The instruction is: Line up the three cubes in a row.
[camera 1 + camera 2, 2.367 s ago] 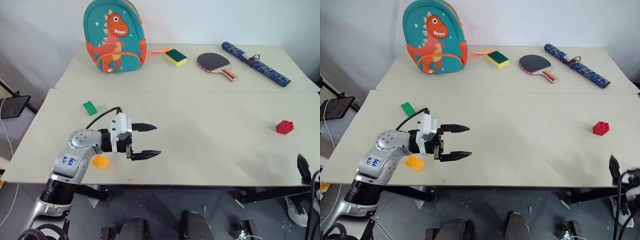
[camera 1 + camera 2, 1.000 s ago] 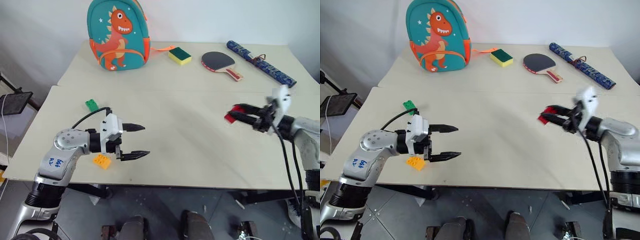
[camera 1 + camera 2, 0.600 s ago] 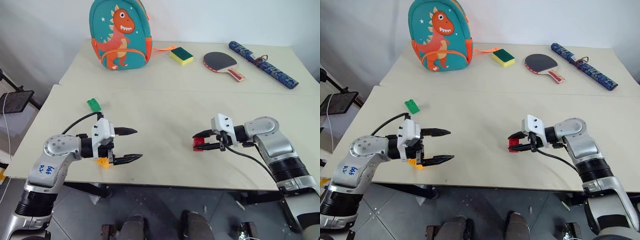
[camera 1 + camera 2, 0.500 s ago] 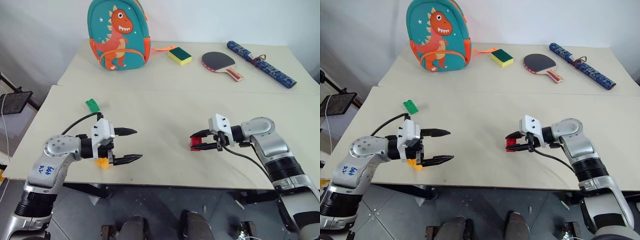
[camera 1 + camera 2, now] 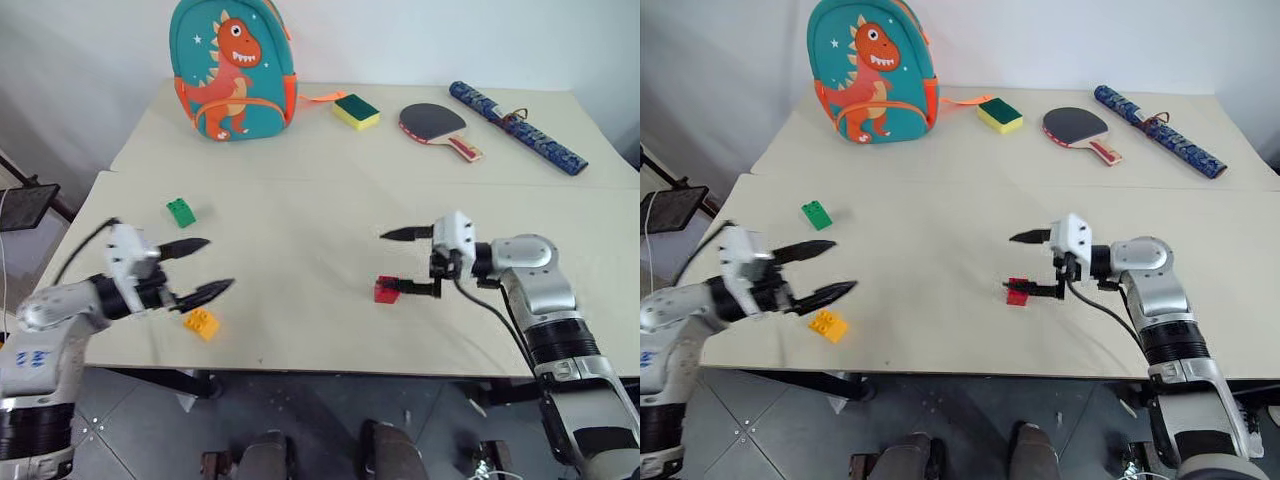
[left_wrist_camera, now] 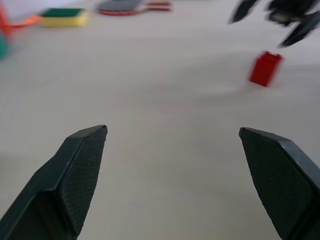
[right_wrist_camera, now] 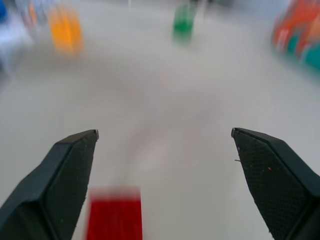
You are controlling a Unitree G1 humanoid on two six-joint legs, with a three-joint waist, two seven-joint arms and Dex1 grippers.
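Left gripper [image 5: 205, 268] hovers with jaws spread, empty, just above the orange cube [image 5: 201, 323]. Green cube [image 5: 181, 212] lies behind it. Mid-table, the red cube [image 5: 386, 290] rests free at the wide-open right gripper [image 5: 396, 262].

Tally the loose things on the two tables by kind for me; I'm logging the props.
Toy bricks: 3 (red, green, orange)
Backpack: 1
Sponge: 1
Paddle: 1
Blue patterned roll: 1
Total: 7
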